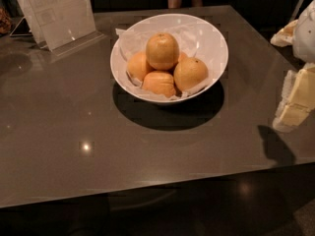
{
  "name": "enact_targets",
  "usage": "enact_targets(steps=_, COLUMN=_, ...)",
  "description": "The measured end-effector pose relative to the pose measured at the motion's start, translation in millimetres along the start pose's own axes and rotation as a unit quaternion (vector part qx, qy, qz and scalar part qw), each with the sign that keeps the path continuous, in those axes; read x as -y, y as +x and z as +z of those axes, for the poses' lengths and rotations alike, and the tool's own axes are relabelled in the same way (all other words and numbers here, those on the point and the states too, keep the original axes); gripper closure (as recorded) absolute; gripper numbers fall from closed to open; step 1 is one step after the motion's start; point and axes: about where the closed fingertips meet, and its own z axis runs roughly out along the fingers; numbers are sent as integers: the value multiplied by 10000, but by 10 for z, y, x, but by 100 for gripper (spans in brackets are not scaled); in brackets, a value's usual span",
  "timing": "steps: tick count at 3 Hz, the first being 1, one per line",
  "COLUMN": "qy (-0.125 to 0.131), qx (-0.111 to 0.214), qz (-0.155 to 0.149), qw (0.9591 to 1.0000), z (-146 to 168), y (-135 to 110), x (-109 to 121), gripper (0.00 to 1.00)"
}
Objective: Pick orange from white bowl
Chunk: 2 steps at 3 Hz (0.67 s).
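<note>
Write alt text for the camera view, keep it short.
A white bowl lined with crinkled paper sits on a dark grey table, holding several oranges, the largest orange on top. The robot's hand is at the right edge, apart from the bowl. A clear sign holder stands at the back left.

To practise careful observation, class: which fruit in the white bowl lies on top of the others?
The orange, largest and round, stacked at the centre of the white bowl; the other fruits lie beneath. The pincer hangs at the right edge.
</note>
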Motion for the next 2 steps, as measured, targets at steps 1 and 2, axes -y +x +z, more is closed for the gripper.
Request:
enact_targets(steps=1, qy=22, qx=169, qz=-184, qw=9997, z=-34, y=-213, x=90, gripper=0)
enact_targets(steps=2, qy=29, qx=371, qz=-471, qw=9982, z=-35, y=-555, x=256, gripper=0)
